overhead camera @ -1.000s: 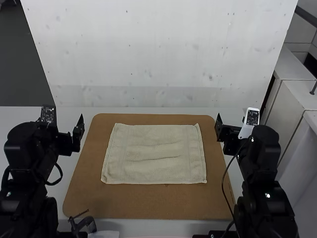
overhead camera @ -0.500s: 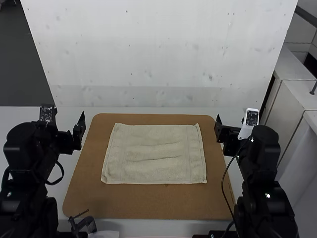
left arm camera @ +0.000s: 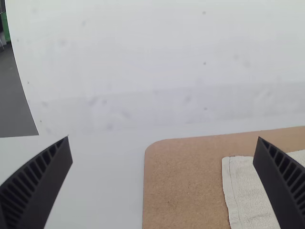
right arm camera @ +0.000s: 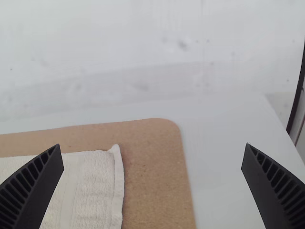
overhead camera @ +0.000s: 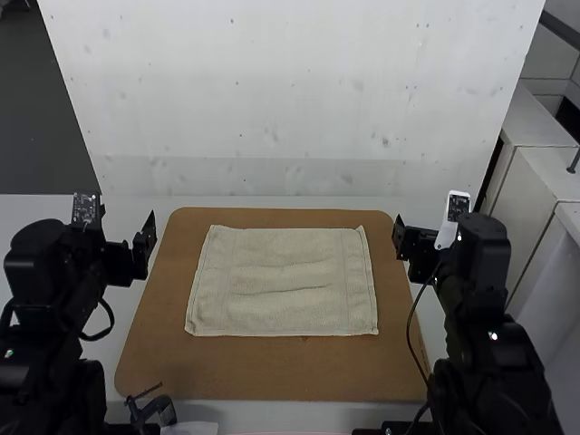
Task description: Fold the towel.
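Towel (overhead camera: pixel 283 304), cream, one, is lying spread, faintly rippled, on the brown board (overhead camera: pixel 263 372), all folding seemingly remaining; left gripper (left arm camera: pixel 163 139) and right gripper (right arm camera: pixel 152 145) are standing spread, gripping nothing.

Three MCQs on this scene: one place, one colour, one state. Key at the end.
1. Where is the towel?
A) Inside a basket
B) On the board
C) Hanging from a hook

2. What colour is the board?
A) Brown
B) Blue
C) Green

3. How are the left gripper and right gripper?
A) Both shut
B) Left shut, right open
C) Both open

Key:
1: B, the high view shows it spread there, with board around all its edges.
2: A, all three views show that brown.
3: C, each wrist view shows its own fingers wide apart.
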